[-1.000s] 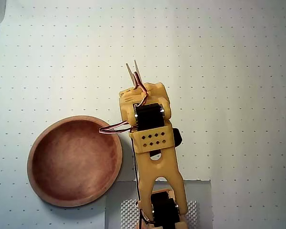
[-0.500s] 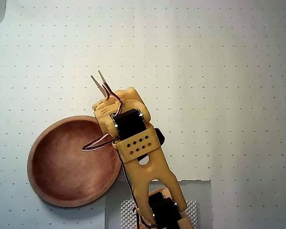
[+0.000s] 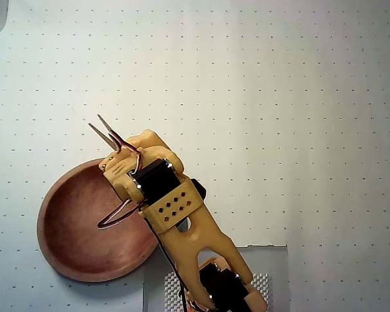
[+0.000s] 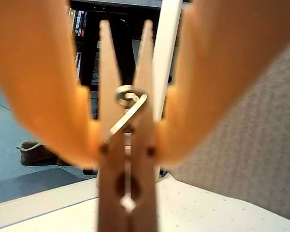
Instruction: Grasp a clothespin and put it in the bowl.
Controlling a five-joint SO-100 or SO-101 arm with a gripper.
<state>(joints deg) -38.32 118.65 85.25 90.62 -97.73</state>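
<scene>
Wrist view first: the clothespin [image 4: 125, 159] fills the middle, standing straight up. Two fat orange fingers [image 4: 48, 87] press on it, one from the left and one from the right, so the gripper [image 4: 127, 145] is squeezed tight on the wooden pin. The pin's metal spring [image 4: 129, 99] sits right between the two fingers, and its two thin prongs point up and spread apart a little. Below the pin is the white dotted table [image 4: 208, 212]. Farther back are a grey wall on the right and a dark shelf with blurry things on it.

From the overhead view, the yellow arm [image 3: 182, 227] reaches up from the bottom edge and leans to the left. The gripper [image 3: 120, 159] is over the top right rim of the bowl [image 3: 71, 227]. The clothespin [image 3: 104, 133] pokes out of the gripper's far end, and its two prongs stick out past the bowl's rim, over the white table [image 3: 279, 97]. The red-brown bowl sits at the lower left, with nothing inside that can be seen.
</scene>
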